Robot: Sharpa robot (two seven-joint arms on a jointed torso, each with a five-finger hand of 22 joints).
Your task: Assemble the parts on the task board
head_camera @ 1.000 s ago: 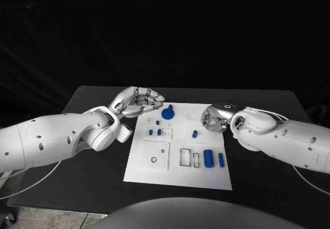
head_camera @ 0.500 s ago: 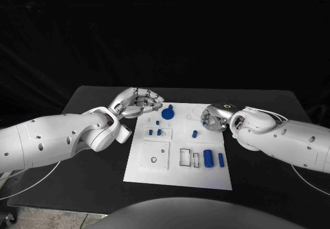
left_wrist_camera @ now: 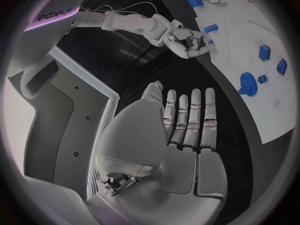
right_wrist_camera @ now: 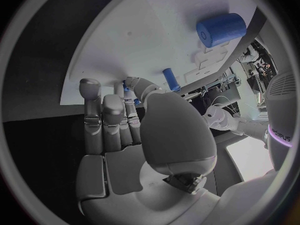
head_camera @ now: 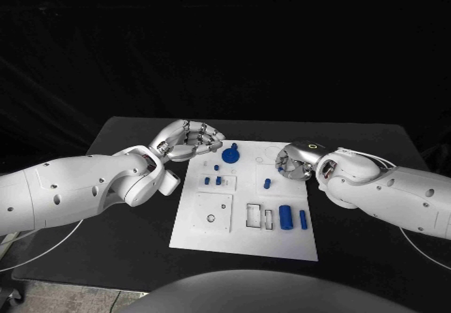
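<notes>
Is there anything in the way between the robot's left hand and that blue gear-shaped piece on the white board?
Nothing visible. The left hand hovers by the task board's far left corner, fingers apart and empty, with only bare board between it and the blue gear.

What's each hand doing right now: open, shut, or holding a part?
Left hand: open, fingers straight, holding nothing.
Right hand: fingers curled nearly shut at the task board edge, holding a small blue part.

My right hand point(head_camera: 295, 161) has stayed in place at the task board's point(head_camera: 246, 241) edge. The left hand's point(head_camera: 189, 139) fingers look slightly more curled, though I can't be sure from here.
</notes>
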